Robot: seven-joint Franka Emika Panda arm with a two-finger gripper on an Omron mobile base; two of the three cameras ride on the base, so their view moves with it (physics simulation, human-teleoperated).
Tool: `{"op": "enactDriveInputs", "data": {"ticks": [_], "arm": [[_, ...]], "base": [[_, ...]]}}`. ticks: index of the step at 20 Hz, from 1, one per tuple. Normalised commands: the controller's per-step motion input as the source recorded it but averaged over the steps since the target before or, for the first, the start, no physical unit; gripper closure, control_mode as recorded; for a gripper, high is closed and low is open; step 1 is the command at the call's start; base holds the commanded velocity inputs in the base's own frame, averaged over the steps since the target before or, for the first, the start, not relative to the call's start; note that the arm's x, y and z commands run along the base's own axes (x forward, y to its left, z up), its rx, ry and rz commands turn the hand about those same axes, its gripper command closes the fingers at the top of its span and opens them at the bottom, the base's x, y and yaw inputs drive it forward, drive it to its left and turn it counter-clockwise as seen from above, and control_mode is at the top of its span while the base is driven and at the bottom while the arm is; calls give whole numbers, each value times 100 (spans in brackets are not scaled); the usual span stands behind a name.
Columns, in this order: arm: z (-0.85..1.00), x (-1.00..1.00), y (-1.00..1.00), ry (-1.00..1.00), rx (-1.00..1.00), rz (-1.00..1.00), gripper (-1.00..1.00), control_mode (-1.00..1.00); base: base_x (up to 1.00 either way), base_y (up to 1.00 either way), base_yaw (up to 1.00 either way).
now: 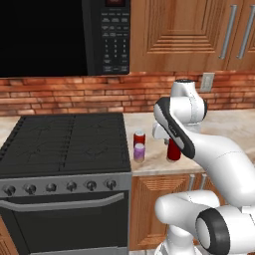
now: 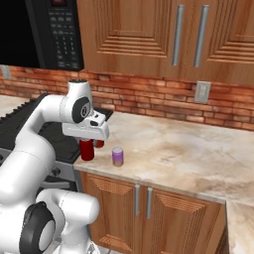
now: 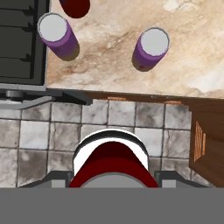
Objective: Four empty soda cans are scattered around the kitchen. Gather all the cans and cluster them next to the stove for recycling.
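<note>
My gripper (image 1: 170,140) is shut on a red soda can (image 1: 173,151), held upright low over the counter's front edge, just right of the stove (image 1: 64,142). In the hand view the red can (image 3: 111,162) sits between the fingertips (image 3: 57,178). A purple can (image 1: 139,152) stands beside the stove with another red can (image 1: 139,137) behind it. The hand view shows that purple can (image 3: 57,35), a second purple can (image 3: 151,48) to its right, and the other red can (image 3: 75,6). In the right base view the gripper (image 2: 88,141) holds its can (image 2: 87,150) left of a purple can (image 2: 117,156).
A black microwave (image 1: 60,35) hangs above the stove and wooden wall cabinets (image 2: 149,34) hang over the counter. The beige counter (image 2: 188,158) runs to the right along a brick wall with an outlet (image 2: 202,92). Base cabinets (image 2: 144,208) and a tiled floor (image 3: 52,131) lie below.
</note>
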Motion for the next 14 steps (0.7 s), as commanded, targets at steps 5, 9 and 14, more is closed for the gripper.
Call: {"op": "enactDriveInputs", "data": {"ticks": [5, 9, 14], "arm": [[0, 0, 0, 0, 0, 0, 100, 100], [0, 0, 0, 0, 0, 0, 100, 100], [0, 0, 0, 0, 0, 0, 100, 100]], "base": [[27, -2, 1], [26, -2, 0], [22, -4, 0]]}}
